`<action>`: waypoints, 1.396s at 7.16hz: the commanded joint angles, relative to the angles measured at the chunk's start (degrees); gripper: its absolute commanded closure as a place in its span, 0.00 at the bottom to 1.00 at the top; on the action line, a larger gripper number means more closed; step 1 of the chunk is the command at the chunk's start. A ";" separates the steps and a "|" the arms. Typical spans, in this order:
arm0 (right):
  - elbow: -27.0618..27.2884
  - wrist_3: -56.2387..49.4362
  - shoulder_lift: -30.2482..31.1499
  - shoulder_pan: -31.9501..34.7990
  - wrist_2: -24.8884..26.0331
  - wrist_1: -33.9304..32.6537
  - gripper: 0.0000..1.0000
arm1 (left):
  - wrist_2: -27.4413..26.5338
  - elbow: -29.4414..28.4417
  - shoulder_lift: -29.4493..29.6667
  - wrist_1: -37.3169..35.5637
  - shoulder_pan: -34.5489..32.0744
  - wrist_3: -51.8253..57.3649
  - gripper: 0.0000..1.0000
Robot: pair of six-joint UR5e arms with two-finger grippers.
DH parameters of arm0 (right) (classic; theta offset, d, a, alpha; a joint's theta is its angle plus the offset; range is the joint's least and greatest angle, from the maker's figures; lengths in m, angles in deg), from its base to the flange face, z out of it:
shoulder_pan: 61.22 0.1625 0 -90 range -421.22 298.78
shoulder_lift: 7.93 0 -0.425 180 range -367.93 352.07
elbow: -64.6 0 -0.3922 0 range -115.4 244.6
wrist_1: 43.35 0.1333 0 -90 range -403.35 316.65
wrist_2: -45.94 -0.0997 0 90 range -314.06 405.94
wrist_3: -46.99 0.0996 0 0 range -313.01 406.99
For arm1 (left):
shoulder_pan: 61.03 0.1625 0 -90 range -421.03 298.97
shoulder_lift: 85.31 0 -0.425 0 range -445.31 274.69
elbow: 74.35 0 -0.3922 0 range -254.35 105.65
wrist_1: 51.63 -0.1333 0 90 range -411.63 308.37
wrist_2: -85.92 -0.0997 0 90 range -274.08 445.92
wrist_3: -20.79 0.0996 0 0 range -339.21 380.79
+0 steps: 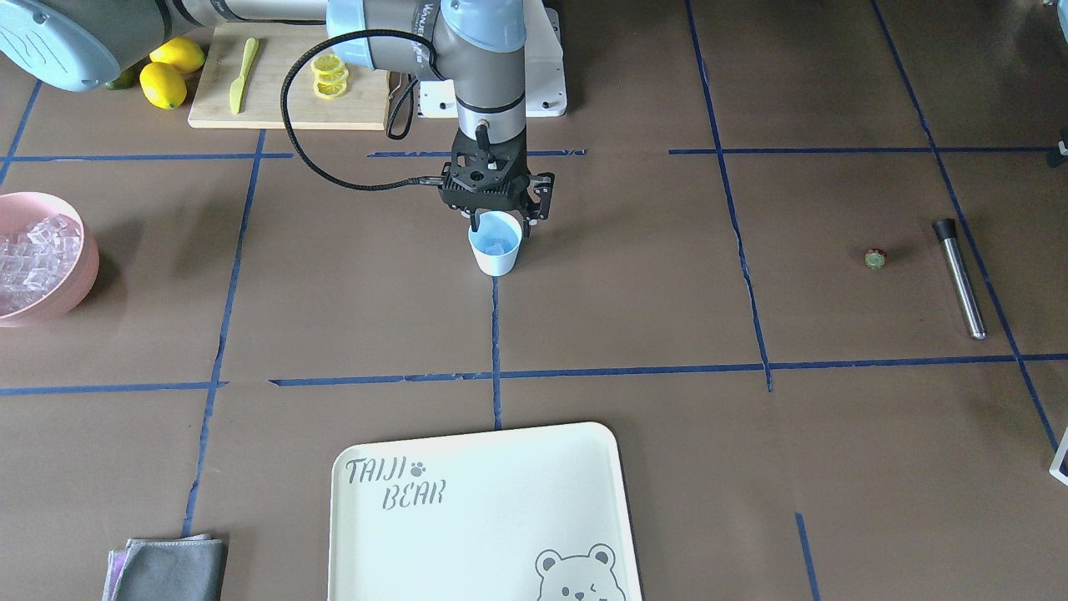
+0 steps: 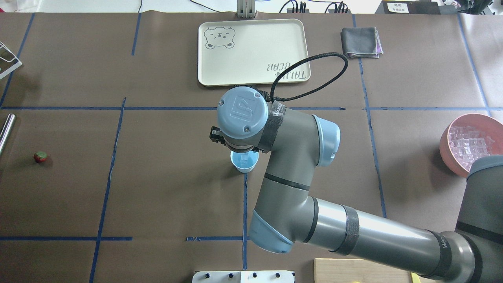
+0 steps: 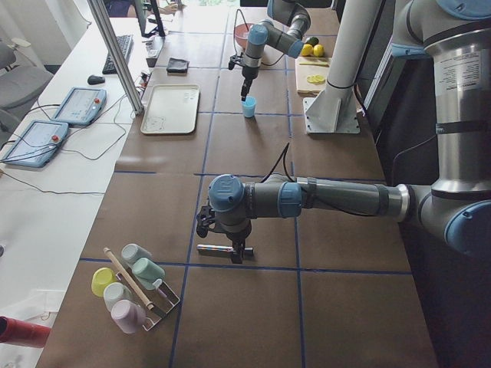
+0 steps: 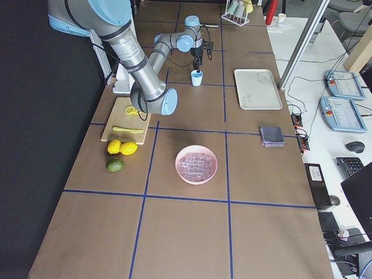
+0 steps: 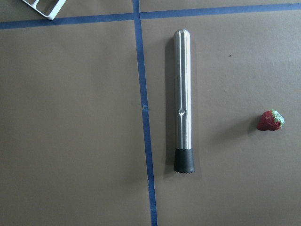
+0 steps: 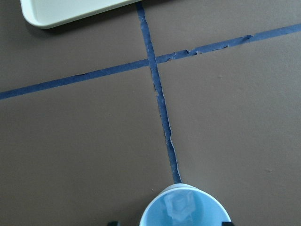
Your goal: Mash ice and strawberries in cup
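A long table [image 1: 834, 467] under brown matting takes up most of the room, marked into squares by blue tape [image 1: 634, 373]. Along one side runs a white bench [image 3: 46, 207] carrying two pendants [image 3: 75, 106], a keyboard [image 3: 120, 52] and a mouse [image 3: 95, 79]. An aluminium post [image 3: 124, 77] rises at the bench's edge. A grey chair [image 3: 19, 77] stands beyond the bench. Along the table's other side lies a dark space [image 4: 35, 145], too black to make out. The light is soft and even.

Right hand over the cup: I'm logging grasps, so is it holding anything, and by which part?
Nothing: the right hand is open above the cup, with ice lying inside it.
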 commanded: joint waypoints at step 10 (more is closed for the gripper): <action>13.84 -59.71 33.60 36.39 -25.69 -0.09 0.01 | -0.31 1.42 3.95 1.58 0.27 -0.61 0.00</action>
